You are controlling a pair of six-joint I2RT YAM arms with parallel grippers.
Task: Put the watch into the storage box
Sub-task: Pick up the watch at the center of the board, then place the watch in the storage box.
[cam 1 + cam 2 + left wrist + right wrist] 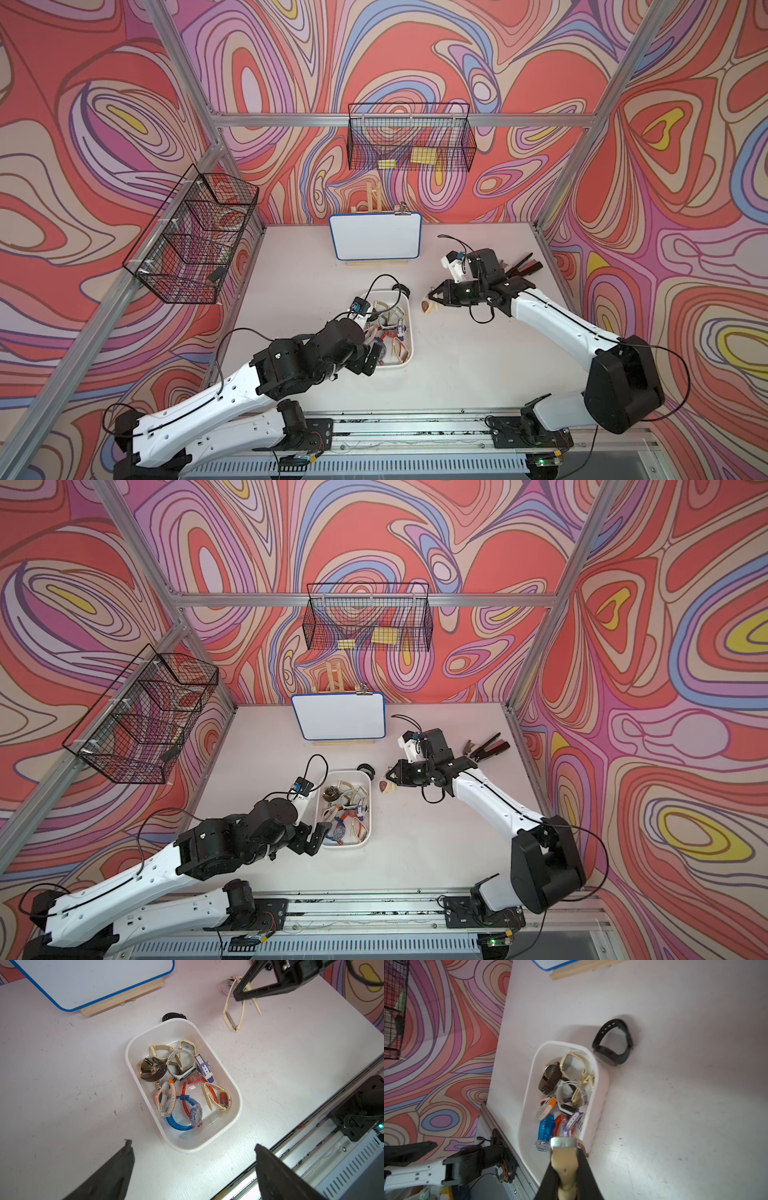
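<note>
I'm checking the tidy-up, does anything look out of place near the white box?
Yes: a black watch lies on the table just outside the storage box's far corner, though the box holds many watches. The right gripper holds a cream watch.

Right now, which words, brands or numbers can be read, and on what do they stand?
No text can be read.
Blue-framed white whiteboard: blank.
Watch dials in the shallow white plastic storage box: too blurred.
Cream-strapped watch: dial unreadable.
</note>
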